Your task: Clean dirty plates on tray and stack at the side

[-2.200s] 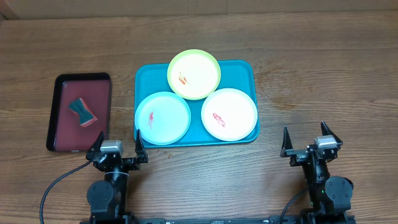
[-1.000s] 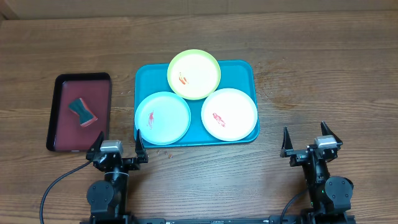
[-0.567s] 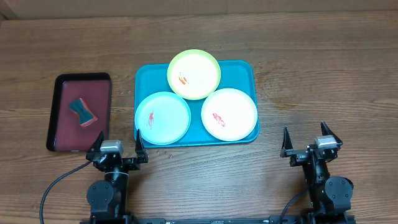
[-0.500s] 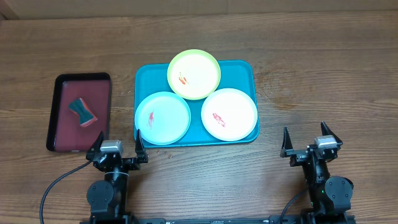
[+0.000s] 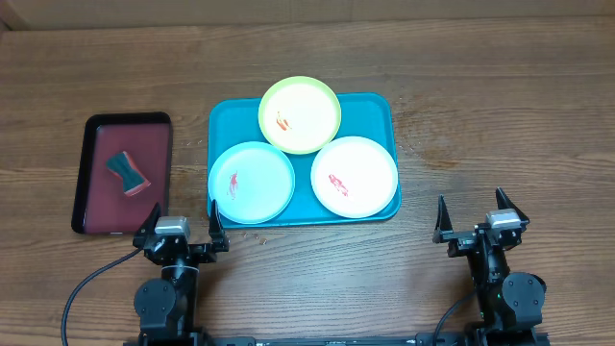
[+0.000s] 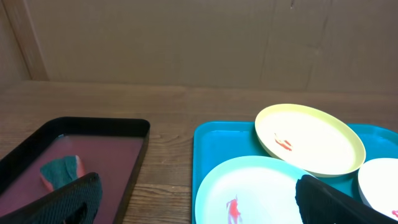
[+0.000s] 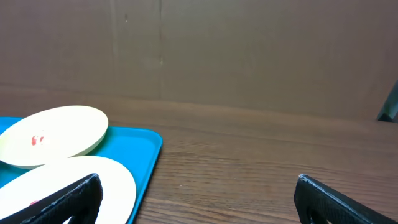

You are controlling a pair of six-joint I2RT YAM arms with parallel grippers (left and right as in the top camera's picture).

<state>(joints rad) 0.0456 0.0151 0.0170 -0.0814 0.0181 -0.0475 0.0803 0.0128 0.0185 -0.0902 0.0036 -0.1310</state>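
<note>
Since nothing has shifted, left claw (image 5: 183, 217) and right claw (image 5: 470, 208) sit spread and empty, lower frame; plates (image 5: 354, 177) untouched on the tray (image 5: 373, 104), cleaning unstarted.

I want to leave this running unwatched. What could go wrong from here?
The yellow-green plate rests on the edges of the light blue plate and white plate and overhangs the far rim of the tray; moving a lower plate first could tip it off. The sponge lies inside the rimmed dark red tray; the open left gripper might catch that rim reaching in.
</note>
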